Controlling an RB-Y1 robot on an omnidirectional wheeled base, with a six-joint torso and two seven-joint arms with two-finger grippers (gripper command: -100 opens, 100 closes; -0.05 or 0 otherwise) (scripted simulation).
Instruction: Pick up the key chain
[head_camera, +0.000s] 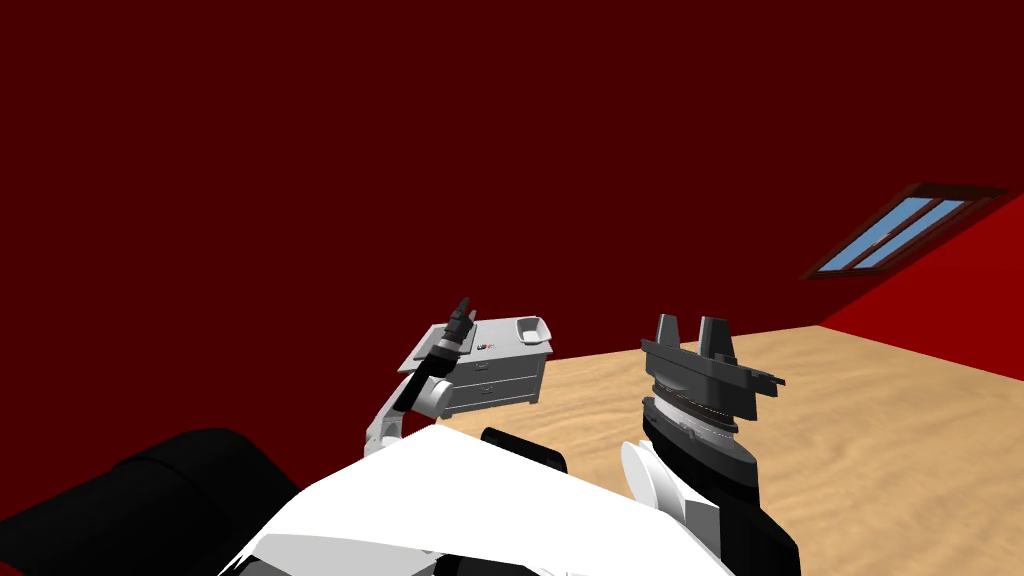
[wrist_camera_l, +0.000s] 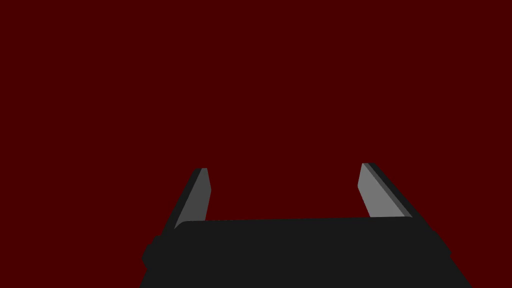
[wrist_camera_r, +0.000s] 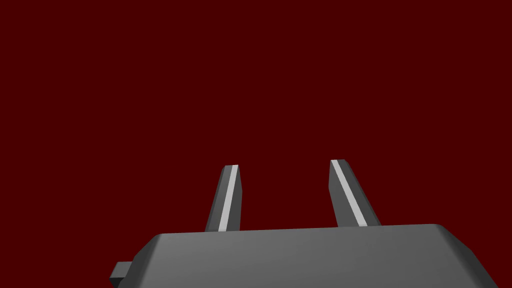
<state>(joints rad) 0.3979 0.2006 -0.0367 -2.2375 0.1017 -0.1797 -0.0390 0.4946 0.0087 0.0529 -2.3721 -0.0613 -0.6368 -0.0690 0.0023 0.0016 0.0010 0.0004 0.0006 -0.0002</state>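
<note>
1. While the left gripper (head_camera: 462, 310) hangs over the grey drawer cabinet (head_camera: 497, 380), its fingers stand wide apart and hold nothing.
2. The key chain (head_camera: 487, 347) is a small dark-and-red speck on the cabinet top, just beside that gripper and between it and the white tray (head_camera: 532, 328). Its long axis is too small to tell.
3. The left arm is nearer. The right gripper (head_camera: 697, 330) is narrowly parted, empty and well apart.
4. The head view shows the key chain, while the left wrist view faces the dark red wall (wrist_camera_l: 250, 75). Judgement: the hand must pitch down.
</note>
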